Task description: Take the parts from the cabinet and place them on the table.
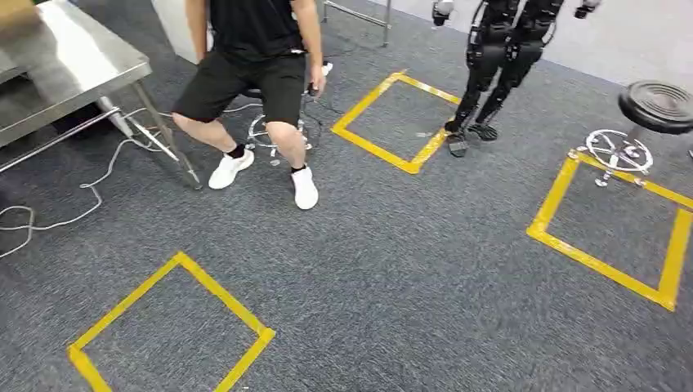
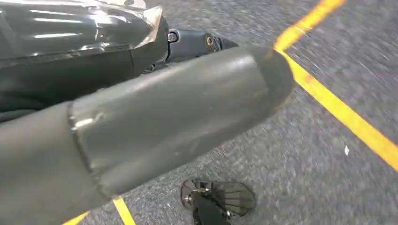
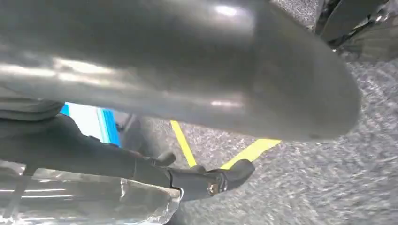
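Observation:
In the head view a steel table [image 1: 73, 65] stands at the far left, with a tan thing [image 1: 16, 10] at its far corner cut off by the picture's edge. My left hand [image 2: 155, 122] hangs over grey carpet, its thick grey thumb and dark fingers [image 2: 206, 42] stretched out straight. My right hand [image 3: 187, 75] hangs the same way, and carpet shows in the gap between its thumb and its dark fingers [image 3: 211, 180]. I see nothing held in either hand. A glossy film-covered dark surface [image 2: 70, 33] lies along the fingers in both wrist views.
A person [image 1: 253, 73] in black sits on a stool beside the table. Another dark robot [image 1: 498, 57] stands by a yellow tape square [image 1: 392, 122]. A black stool [image 1: 658, 106] is at far right. More tape squares [image 1: 172, 327] mark the carpet. Cables [image 1: 90, 188] trail beneath the table.

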You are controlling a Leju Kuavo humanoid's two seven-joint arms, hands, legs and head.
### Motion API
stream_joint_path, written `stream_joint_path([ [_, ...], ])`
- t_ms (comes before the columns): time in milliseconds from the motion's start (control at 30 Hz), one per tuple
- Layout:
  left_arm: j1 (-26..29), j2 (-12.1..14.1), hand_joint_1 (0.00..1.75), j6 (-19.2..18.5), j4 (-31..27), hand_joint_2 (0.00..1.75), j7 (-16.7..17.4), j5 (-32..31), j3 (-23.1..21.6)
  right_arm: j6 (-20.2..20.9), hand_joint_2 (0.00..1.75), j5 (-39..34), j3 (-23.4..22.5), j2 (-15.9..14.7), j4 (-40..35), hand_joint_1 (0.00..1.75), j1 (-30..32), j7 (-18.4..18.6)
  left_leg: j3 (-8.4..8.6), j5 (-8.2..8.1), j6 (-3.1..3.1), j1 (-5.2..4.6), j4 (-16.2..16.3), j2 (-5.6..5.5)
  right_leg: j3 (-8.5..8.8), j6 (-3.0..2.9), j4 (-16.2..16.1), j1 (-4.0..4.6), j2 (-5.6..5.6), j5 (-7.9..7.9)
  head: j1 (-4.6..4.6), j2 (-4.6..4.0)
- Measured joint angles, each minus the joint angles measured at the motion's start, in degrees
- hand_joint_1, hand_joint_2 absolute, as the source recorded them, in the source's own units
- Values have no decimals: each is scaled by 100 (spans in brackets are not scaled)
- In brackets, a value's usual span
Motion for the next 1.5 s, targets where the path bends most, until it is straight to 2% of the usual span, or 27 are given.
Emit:
stream_joint_path([
  [67, 29, 2, 0, -20, 2, 0, 65, -52, -35, -9, 0, 0, 0, 28, 0, 0, -1, -13, -433, -332, 9, 0, 891, -78, -29, -23, 5, 57, 183, 14, -2, 0],
  [100, 37, 2, 0, -20, 2, 0, 113, -83, -61, -11, 0, 0, 0, 33, 0, 0, 12, -24, -491, -268, 22, 0, 968, -81, -27, -33, 6, 75, 271, 20, 0, 0],
  [200, 37, 7, 0, -20, 2, 0, 186, -96, -79, -13, 0, 24, 0, 33, 2, 0, 32, -31, -10, 492, 97, 3, -139, -182, 2, -30, 22, 91, 519, 20, -2, 0],
  [233, 37, 22, 0, -26, 2, 0, 192, -96, -79, -13, 0, 33, 0, 39, 2, 0, 31, -31, 190, 685, 137, 11, -598, -482, -3, -26, 29, 87, 590, 21, 0, 0],
  [267, 38, 37, 0, -42, 2, 0, 194, -96, -81, -13, 0, 35, 0, 48, 2, 0, 12, -31, 238, 633, 162, 22, -741, -696, -36, -1, 70, 155, 646, 27, 0, 0],
  [333, 28, 39, 0, -52, 2, 0, 199, -87, -81, -13, 0, 68, 0, 48, 0, 0, 6, -20, 216, 637, 170, -30, -730, -555, -115, 89, 50, 106, 771, 65, 7, 0],
  [400, 20, 33, 0, -55, 2, 0, 201, -81, -81, -13, 0, 83, 0, 57, 2, 0, 32, -11, 244, 708, 255, -44, -819, -402, -198, 185, 15, 113, 893, 112, 7, 0],
  [467, 20, 37, 0, -66, 0, 0, 199, -81, -83, -13, 0, 85, 0, 55, 2, 0, 24, -9, 271, 780, 330, -30, -923, -249, -365, 130, 388, 117, 326, -133, 31, 0],
  [533, 37, 52, 0, -70, 0, 0, 201, -76, -81, -13, 0, 85, 0, 55, 2, 0, 1, -7, 253, 783, 342, -50, -922, -45, -828, 98, 1313, 88, 159, -571, 61, 0],
  [600, 39, 55, 0, -70, 0, 0, 201, -72, -81, -13, 0, 90, 0, 55, 2, 0, 8, -7, 240, 783, 340, -62, -918, 138, -1080, 173, 1898, 52, 134, -731, 63, 0],
  [633, 37, 52, 0, -70, 0, 0, 201, -70, -81, -13, 0, 92, 0, 55, 2, 0, 25, -7, 242, 779, 335, -60, -917, 224, -965, 245, 1734, 34, 120, -649, 63, 0],
  [700, 30, 46, 0, -70, 0, 0, 201, -70, -81, -13, 0, 94, 0, 46, 2, 0, 29, -7, 258, 759, 297, -46, -902, 353, -375, 398, 741, -12, -9, -308, 66, 0],
  [733, 26, 48, 0, -68, 0, 0, 201, -70, -81, -13, 0, 98, 0, 46, 2, 0, 18, -13, 269, 735, 257, -47, -868, 409, -29, 443, 176, -35, -260, -168, 68, 0],
  [767, 29, 59, 0, -66, -4, 0, 201, -65, -81, -11, 0, 103, 0, 61, 0, 0, -5, -22, 261, 701, 208, -84, -845, 452, 2, 387, 98, 7, -430, -141, 77, 0],
  [900, -6, 52, 0, -52, -2, 0, 166, -59, -81, -9, 0, 94, 0, 52, 0, 0, 7, -94, 359, 661, 51, -57, -861, 669, -60, 148, 65, 74, -177, -82, 48, 0],
  [933, -8, 55, 0, -52, -2, 0, 133, -46, -81, -9, 0, 94, 0, 57, 0, 0, 7, -109, 334, 593, -5, -4, -792, 501, -1, 88, 46, -29, -113, -50, 37, 0],
  [967, -7, 61, 0, -52, -2, 0, 107, -35, -81, -9, 0, 98, 0, 61, 0, 0, 15, -118, 248, 377, -6, -3, -568, 183, -8, 43, 47, -4, -56, -26, 9, 0],
  [1000, 5, 63, 0, -48, -2, 0, 94, -24, -79, -9, 0, 103, 0, 68, 0, 0, 14, -118, 73, 97, 2, -4, -158, 25, -23, -11, 48, 17, -6, -12, 4, 0],
  [1067, 35, 61, 0, -39, -2, 0, 92, -2, -76, 9, 0, 120, 0, 83, 0, 0, 9, -103, -378, -305, 11, -8, 766, -72, -54, -43, 51, 72, 144, 9, 2, 0],
  [1100, 44, 61, 0, -31, -2, 0, 92, -2, -76, 13, 0, 120, 0, 81, 2, 0, 15, -90, -516, -324, 20, -8, 1005, -77, -60, -49, 52, 95, 223, 12, 2, 0],
  [1133, 50, 61, 0, -24, -2, 0, 92, -2, -76, 18, 0, 118, 0, 79, 2, 0, 24, -79, -527, -209, 40, -7, 966, -78, -56, -49, 54, 110, 301, 12, 4, 0],
  [1200, 49, 61, 0, -7, -2, 0, 72, -2, -76, 39, 0, 122, 0, 76, 2, 0, 32, -61, -203, 332, 102, -7, 193, -133, -36, -47, 62, 126, 470, 13, 2, 0],
  [1233, 47, 61, 0, -7, -2, 0, 57, 0, -77, 41, 0, 125, 0, 83, 2, 0, 27, -46, 60, 614, 144, -8, -363, -285, -24, -45, 67, 128, 546, 13, 2, 0],
  [1267, 48, 74, 0, -4, -2, 0, 44, 0, -76, 39, 0, 125, 0, 105, 2, 0, 24, -44, 190, 645, 193, -14, -640, -574, -36, -36, 75, 131, 594, 15, 7, 0],
  [1400, 22, 64, 0, -7, -2, 0, 26, -4, -79, 39, 0, 125, 0, 122, 2, 0, 32, -35, 195, 679, 261, -95, -729, -368, -172, 118, 52, 123, 802, 87, 4, 0],
  [1433, 20, 39, 0, -7, -2, 0, 22, -4, -79, 33, 0, 125, 0, 120, 2, 0, 29, -31, 228, 761, 327, -25, -849, -273, -194, 128, 114, 150, 744, 66, 9, 0],
  [1500, 25, 39, 0, -5, -2, 0, 17, -4, -79, 28, 0, 125, 0, 118, 2, 0, 22, -28, 243, 797, 382, -63, -903, -130, -487, 70, 641, 146, 286, -233, 40, 0],
])
